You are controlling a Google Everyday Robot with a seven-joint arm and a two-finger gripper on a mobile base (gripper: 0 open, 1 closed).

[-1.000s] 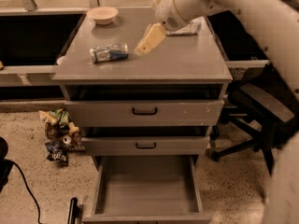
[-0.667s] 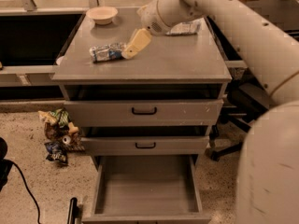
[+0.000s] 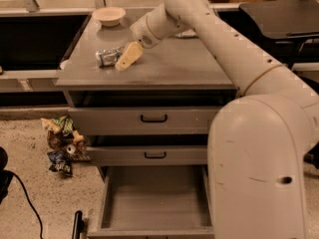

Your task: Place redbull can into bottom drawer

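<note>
The redbull can lies on its side on the grey cabinet top, towards the left. My gripper is low over the top, right beside the can's right end and touching or nearly touching it. The bottom drawer is pulled out below, with a plain grey inside and nothing in it. My arm reaches in from the right and hides the drawer's right edge.
A pale bowl stands at the back left of the top. The two upper drawers with black handles are slightly ajar. Crumpled snack bags and a black cable lie on the floor at left. A dark table stands at back right.
My gripper has moved left and down across the cabinet top, from the middle to the can's right end. The can has not moved.
</note>
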